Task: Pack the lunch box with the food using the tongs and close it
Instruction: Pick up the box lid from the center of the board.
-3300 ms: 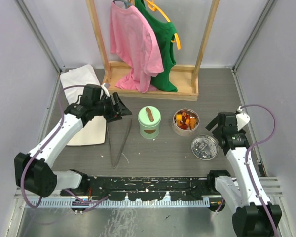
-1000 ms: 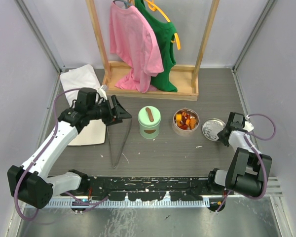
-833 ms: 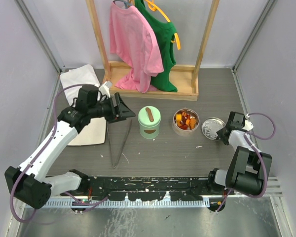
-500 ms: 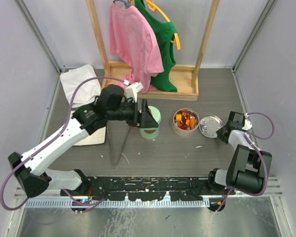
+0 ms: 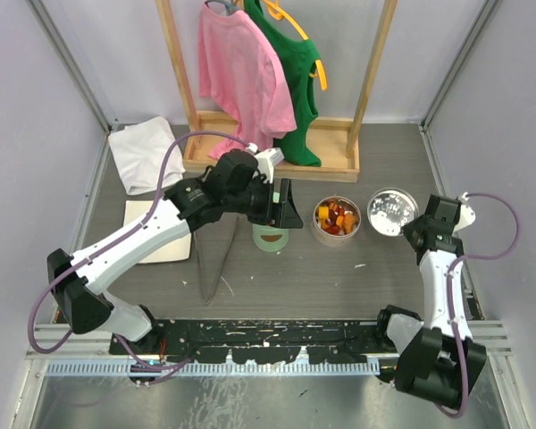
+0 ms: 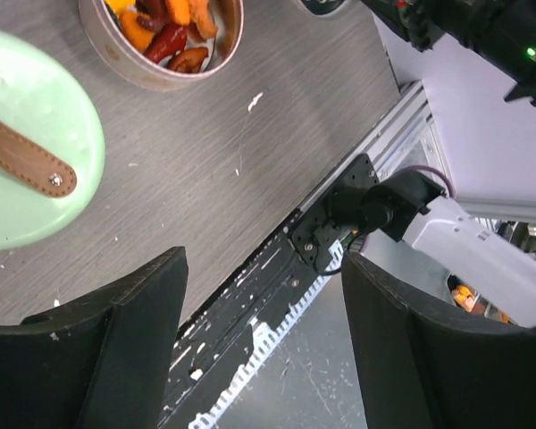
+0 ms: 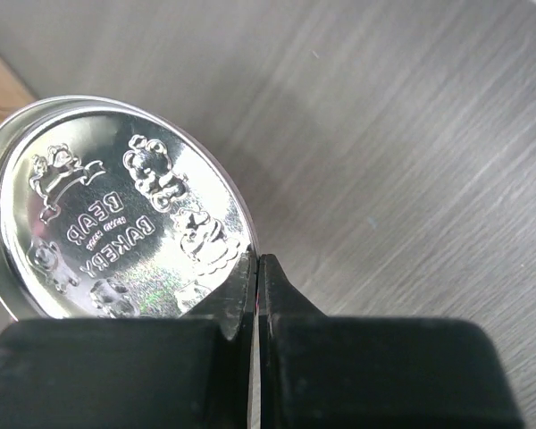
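The tongs lay left of the green box, spread, pinching nothing. They looked thin and slippery, best held mid-arms.

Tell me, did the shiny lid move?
Yes. The shiny lid went toward the back, from nearer the arm bases than the food tin to beside that tin.

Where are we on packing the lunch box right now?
Done: the silver lid is off the round tin, pinched by its rim in the shut right claw. In hand: the open left claw hovers over the green lunch box, whose lid is on. Left: pick up the tongs lying on the table, move the food across, close the box.
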`<state>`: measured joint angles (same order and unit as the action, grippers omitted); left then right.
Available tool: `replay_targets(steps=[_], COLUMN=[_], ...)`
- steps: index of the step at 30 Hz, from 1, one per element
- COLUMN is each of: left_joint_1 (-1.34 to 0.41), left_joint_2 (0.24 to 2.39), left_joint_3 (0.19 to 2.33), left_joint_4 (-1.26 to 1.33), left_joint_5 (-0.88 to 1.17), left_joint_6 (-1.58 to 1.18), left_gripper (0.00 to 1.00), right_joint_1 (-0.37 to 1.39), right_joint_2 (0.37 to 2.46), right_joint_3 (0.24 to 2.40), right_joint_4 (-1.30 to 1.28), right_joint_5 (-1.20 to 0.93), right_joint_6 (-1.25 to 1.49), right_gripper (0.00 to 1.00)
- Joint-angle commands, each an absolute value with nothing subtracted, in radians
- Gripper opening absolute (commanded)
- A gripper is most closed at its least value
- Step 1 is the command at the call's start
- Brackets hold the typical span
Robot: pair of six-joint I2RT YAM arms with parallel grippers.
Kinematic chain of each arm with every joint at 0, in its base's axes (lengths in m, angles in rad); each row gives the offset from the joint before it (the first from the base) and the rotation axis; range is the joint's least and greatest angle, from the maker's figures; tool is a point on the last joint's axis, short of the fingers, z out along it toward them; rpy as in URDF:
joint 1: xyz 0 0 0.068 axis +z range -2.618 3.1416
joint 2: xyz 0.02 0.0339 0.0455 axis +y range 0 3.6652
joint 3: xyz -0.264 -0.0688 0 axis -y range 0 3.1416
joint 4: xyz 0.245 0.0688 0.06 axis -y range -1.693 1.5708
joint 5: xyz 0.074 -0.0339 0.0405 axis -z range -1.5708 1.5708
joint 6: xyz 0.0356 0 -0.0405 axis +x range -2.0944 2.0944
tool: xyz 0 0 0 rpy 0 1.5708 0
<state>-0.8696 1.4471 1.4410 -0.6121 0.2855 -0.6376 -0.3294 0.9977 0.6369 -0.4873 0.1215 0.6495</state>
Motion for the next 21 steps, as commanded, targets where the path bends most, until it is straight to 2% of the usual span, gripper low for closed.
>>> replay_targets(steps=[1,5,11,21], left_joint_1=[-0.877,-0.876,-0.876,-0.877], left_joint_2=[1.466,1.483,1.556,1.733], left_joint_3=[1.52,1.526,1.589,1.74], left_joint_4=[-0.574,-0.541,-0.511,-0.438], left_joint_5=[0.244,0.204,0.184,0.267], left_joint_6=[-0.638,-0.668,-0.711,-0.782], left_gripper=[0.71,0.73,0.77,0.78], right_joint_1=[-0.329,-0.329,-0.319,-0.182], right_joint_2=[0.885,0.829,0.877,0.932], right_joint_3=[0.755,0.806,0.883,0.954], right_joint_4=[-0.549,-0.545,-0.54,-0.565], right_joint_5=[0.111,-0.052,-0.374,-0.448], right_joint_6=[0.646,0.611,0.545,0.44], right_gripper=[0.01,0.01,0.01,0.01])
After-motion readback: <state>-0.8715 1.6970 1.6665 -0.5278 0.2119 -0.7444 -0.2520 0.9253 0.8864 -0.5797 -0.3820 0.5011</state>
